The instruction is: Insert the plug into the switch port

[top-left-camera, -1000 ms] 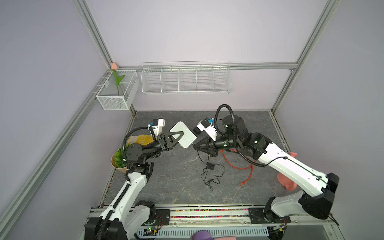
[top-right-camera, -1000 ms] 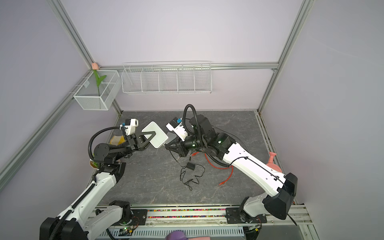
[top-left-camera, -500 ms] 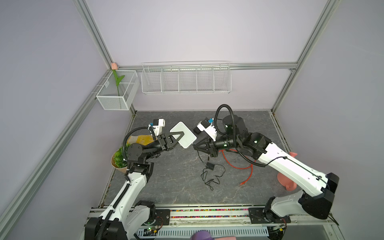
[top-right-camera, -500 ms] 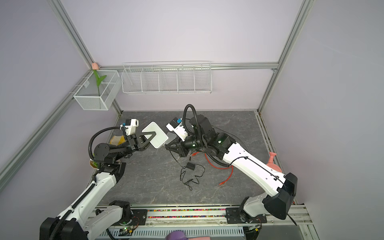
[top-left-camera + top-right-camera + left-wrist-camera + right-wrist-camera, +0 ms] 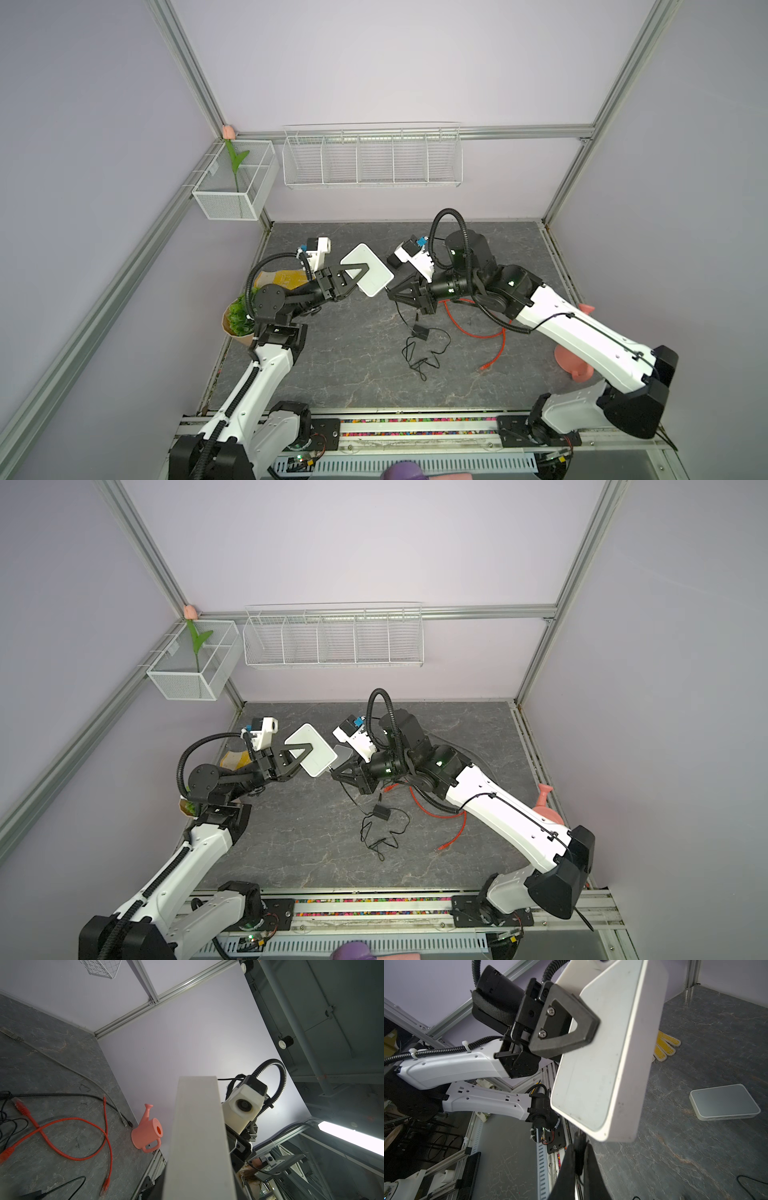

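Left gripper [image 5: 365,268]: is clamping the white switch [image 5: 376,279] across its flat faces, jaws spread only as far as its thickness.
Switch: is hanging tilted in the air above the table [image 5: 332,374], left of the middle.
Right gripper [image 5: 389,293]: is pinching the black plug [image 5: 578,1139], jaws closed tight on it.
Plug: is sitting at the switch's 4 o'clock in both top views, its tip just beside the lower edge; I cannot tell whether it is touching.
Black cable [image 5: 432,353]: is trailing from the plug to a loose pile at the gripper's 5 o'clock.
Second switch [image 5: 724,1103]: is lying flat on the table.
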Available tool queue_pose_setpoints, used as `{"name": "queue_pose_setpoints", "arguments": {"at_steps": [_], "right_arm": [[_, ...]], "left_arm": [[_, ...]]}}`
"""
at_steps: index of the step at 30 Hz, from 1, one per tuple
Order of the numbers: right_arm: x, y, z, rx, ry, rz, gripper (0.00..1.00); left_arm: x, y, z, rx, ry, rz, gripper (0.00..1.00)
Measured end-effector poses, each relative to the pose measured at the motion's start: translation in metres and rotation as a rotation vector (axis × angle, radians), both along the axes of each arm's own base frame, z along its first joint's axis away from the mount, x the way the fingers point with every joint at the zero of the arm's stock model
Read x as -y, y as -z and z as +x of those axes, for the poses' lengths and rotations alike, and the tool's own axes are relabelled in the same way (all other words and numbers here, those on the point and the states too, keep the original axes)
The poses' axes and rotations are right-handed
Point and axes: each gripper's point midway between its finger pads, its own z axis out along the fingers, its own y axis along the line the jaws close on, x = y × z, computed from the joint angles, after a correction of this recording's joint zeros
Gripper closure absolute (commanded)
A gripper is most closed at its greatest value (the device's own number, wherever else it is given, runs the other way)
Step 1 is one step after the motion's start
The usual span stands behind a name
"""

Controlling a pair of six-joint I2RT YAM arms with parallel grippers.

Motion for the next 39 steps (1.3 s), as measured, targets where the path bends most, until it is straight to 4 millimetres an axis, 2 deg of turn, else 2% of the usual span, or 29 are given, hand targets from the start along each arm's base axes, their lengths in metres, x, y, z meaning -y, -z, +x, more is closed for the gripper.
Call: {"name": "queue_pose_setpoints", "arguments": {"at_steps": [26,39], "right_arm": [[0.0016,0.01,-0.0019,-0.018,-0.004,-0.018,0.94],[0.0021,0.0084,-0.0029,-0.017,-0.007,-0.014,0.93]], "left_arm": [[-0.0004,0.006,0.001,-0.012,0.011,0.02,1.0],[-0.0012,0.0068,0.0017,-0.013,0.01,0.022,1.0]]}}
